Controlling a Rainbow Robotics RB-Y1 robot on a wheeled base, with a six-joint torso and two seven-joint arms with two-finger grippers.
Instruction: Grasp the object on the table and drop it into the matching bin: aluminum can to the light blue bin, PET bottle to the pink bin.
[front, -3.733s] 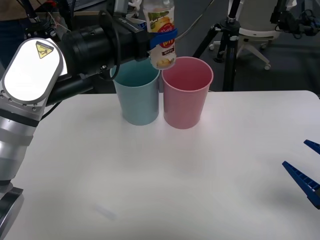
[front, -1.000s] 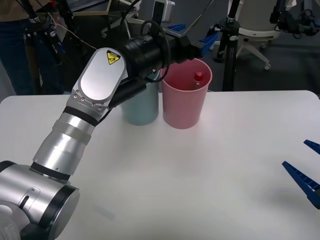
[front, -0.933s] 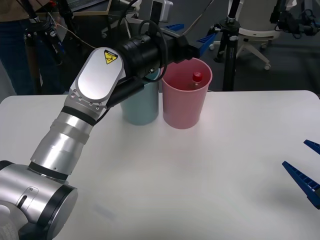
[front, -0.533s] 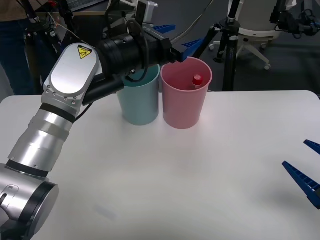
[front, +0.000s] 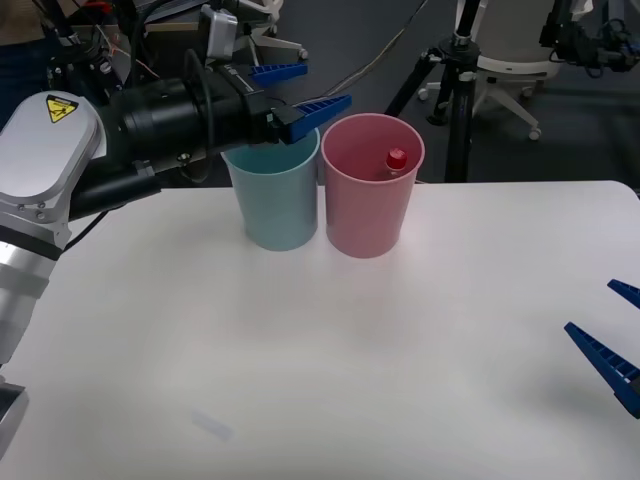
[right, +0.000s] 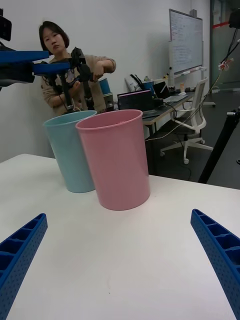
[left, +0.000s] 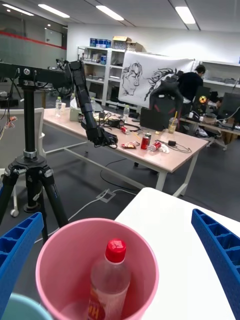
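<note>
The PET bottle (front: 396, 160) stands inside the pink bin (front: 372, 205), its red cap (left: 115, 250) just below the rim. In the left wrist view the bottle (left: 106, 287) leans a little inside the pink bin (left: 52, 260). My left gripper (front: 300, 88) hangs open above the light blue bin (front: 274, 200), holding nothing. My right gripper (front: 618, 338) hangs open above the table's (front: 330, 350) right edge; from its wrist view the pink bin (right: 116, 157) and light blue bin (right: 70, 150) stand side by side ahead.
A black tripod (front: 455, 90) and an office chair (front: 515, 60) stand behind the table. A person (right: 60, 75) stands behind the bins in the right wrist view. White tabletop stretches in front of the bins.
My left gripper let the bottle go into the pink bin, then drew back to the left, from above the pink bin to above the light blue one. The right arm stayed still.
</note>
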